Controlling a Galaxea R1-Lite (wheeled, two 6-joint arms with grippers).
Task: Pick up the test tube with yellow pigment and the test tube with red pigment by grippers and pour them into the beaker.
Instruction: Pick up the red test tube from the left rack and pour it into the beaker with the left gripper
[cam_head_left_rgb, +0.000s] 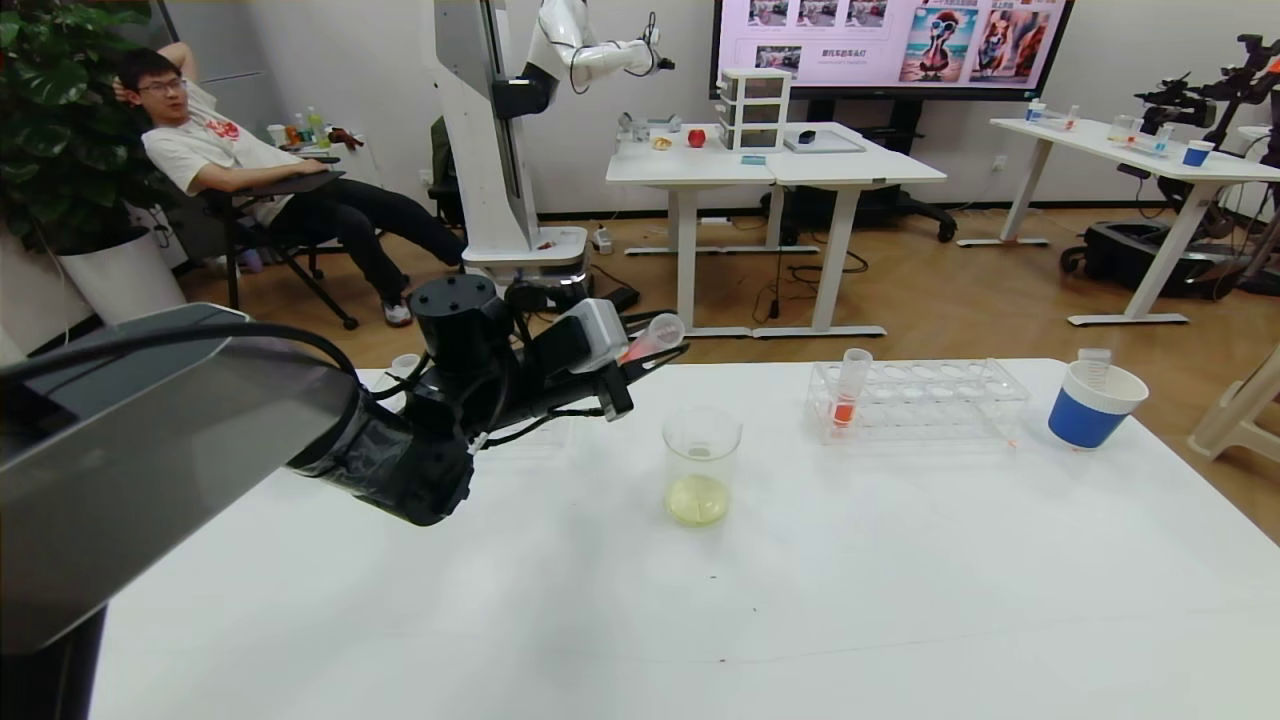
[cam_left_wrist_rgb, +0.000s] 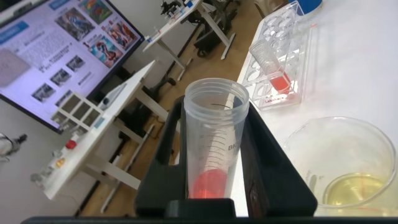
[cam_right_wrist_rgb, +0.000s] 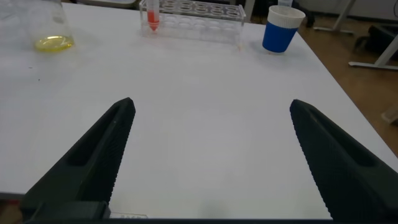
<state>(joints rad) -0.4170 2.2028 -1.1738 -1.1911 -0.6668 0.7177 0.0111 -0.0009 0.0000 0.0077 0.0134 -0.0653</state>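
My left gripper (cam_head_left_rgb: 658, 352) is shut on a test tube with red pigment (cam_head_left_rgb: 652, 336), held tilted above the table, left of and behind the beaker (cam_head_left_rgb: 702, 450). In the left wrist view the tube (cam_left_wrist_rgb: 214, 143) sits between the black fingers (cam_left_wrist_rgb: 273, 168), its open mouth facing away and the red liquid low. The beaker (cam_left_wrist_rgb: 348, 165) holds yellow liquid at its bottom. A second red tube (cam_head_left_rgb: 848, 395) stands in the clear rack (cam_head_left_rgb: 940, 400). No tube with yellow liquid shows. My right gripper (cam_right_wrist_rgb: 211, 104) is open and empty over the bare table.
A blue paper cup (cam_head_left_rgb: 1090, 410) stands right of the rack, with a clear tube rim (cam_head_left_rgb: 1095, 355) sticking out of it. The cup (cam_right_wrist_rgb: 281, 30) and rack (cam_right_wrist_rgb: 199, 9) also show in the right wrist view. Another cup rim (cam_head_left_rgb: 405, 363) shows behind my left arm.
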